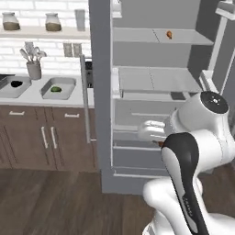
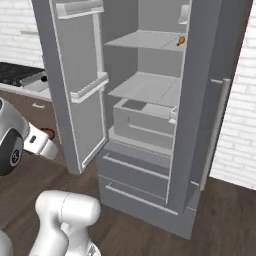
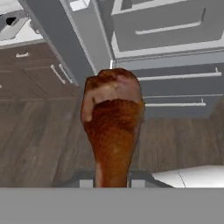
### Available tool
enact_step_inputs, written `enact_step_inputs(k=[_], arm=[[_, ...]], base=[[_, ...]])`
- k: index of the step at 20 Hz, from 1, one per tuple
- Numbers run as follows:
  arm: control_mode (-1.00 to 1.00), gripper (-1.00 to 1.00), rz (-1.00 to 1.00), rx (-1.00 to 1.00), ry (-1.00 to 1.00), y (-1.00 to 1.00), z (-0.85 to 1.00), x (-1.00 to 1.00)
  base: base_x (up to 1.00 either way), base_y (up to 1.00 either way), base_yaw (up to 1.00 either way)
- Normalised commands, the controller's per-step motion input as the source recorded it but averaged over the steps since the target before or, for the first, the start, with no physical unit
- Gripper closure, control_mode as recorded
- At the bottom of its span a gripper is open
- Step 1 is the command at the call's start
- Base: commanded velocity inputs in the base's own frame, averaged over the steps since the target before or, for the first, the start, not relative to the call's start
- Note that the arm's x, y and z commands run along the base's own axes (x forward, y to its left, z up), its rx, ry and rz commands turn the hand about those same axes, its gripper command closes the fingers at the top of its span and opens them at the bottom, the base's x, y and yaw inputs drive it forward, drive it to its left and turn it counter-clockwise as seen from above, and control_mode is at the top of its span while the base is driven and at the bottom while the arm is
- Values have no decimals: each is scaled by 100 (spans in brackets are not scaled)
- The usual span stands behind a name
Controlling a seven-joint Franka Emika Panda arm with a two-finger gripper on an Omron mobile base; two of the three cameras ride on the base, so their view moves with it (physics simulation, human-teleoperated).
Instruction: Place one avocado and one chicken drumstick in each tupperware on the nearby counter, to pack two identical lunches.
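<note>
A grey fridge (image 1: 151,92) is standing open in the kitchen, with a pale counter (image 1: 32,97) running off to its left over dark wood cabinets. On that counter two tubs are sitting side by side: the far-left tub (image 1: 14,86) is holding a near-black avocado (image 1: 16,83), and the tub nearer the fridge (image 1: 58,88) is holding a green avocado (image 1: 56,89). Neither tub appears to have a drumstick in it yet.

The gripper (image 3: 113,181) is clamping the thin bone end of a dark reddish-brown drumstick (image 3: 113,120), whose bulbous end is pointing away from the hand, out over the wooden floor in front of the fridge drawers. A lighter orange drumstick (image 1: 169,34) is lying on an upper fridge shelf, well apart.

The drumstick is probably light and fairly firm, though its skin may be slippery and the heavy end could swing or slide. Holding near the bone's narrow neck, as now, seems sensible; carrying it slowly looks wise.
</note>
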Motion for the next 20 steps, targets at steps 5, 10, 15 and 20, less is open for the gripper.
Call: enact_step_inputs(k=[5, 10, 15, 20], arm=[[100, 100, 0, 0, 0, 0, 0, 0], [100, 100, 0, 0, 0, 0, 0, 0], [100, 100, 0, 0, 0, 0, 0, 0], [100, 100, 0, 0, 0, 0, 0, 0]], base=[[-26, 69, 76], [84, 53, 40], [100, -29, 11], [100, 21, 0]])
